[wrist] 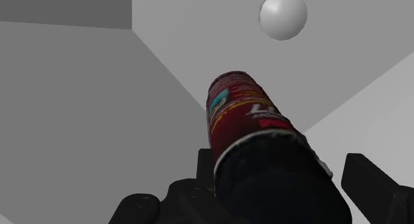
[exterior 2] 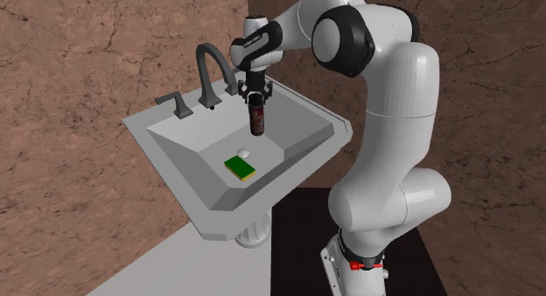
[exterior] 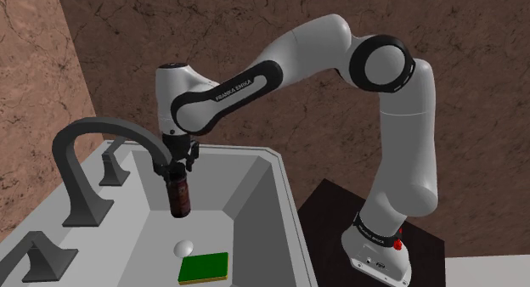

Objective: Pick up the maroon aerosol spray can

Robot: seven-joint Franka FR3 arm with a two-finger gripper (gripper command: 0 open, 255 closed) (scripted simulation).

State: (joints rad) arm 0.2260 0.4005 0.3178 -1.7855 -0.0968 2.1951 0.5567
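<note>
The gripper (exterior: pixel 177 168) points straight down at centre left of the shoulder view, and the can (exterior: pixel 178 196) is below it, upright, at the back of the sink (exterior: pixel 246 149), just below the spout of the faucet (exterior: pixel 93 158). The fingers (wrist: pixel 375 189) stand wide open, either side of the can's dark top end. The maroon body and its label run down and away from the hand in the wrist view. Whether the base is clear of the basin floor, and how far, cannot be told.

Lower in the basin lie a white plug (exterior: pixel 184 245) and, near the bottom edge of the shoulder view, a green sponge (exterior: pixel 204 266) with a yellow side. Both are well apart from the can.

The can is probably light, stiff and smooth: a round wall that gives flat pads only a thin line of contact. Held this high, near the cap, most of its length would hang below the grip, so it could swing or slip if moved quickly. A hold lower, around the middle of the body, would likely be steadier. Any rise also has to mind the spout close overhead.
</note>
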